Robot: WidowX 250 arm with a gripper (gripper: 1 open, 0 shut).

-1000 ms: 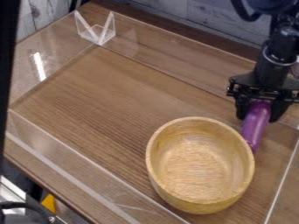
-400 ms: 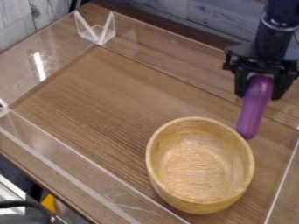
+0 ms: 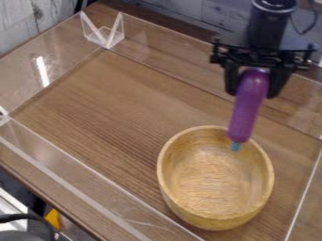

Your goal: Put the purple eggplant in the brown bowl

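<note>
- Done: the purple eggplant (image 3: pixel 248 105) is off the table (image 3: pixel 113 108), pinched by the 1 gripper (image 3: pixel 253 75) near its upper end.
- It hangs lengthwise, stem tip down, the tip leaning toward 7 o'clock.
- In the picture the tip overlaps the 1 o'clock part of the rim of the brown bowl (image 3: pixel 174 193); the rest shows beyond that rim. Whether the tip touches the wood, I cannot tell.
- Most of the carrying looks done; I would call the task well past 1/2.
- Left: a short move toward 7 o'clock, to bring the whole eggplant over the bowl, then lowering and letting go.
- Released here, it could catch on the rim and tumble outside.
- The white wire rack (image 3: pixel 104 31), toward 11 o'clock, plays no part.
</note>
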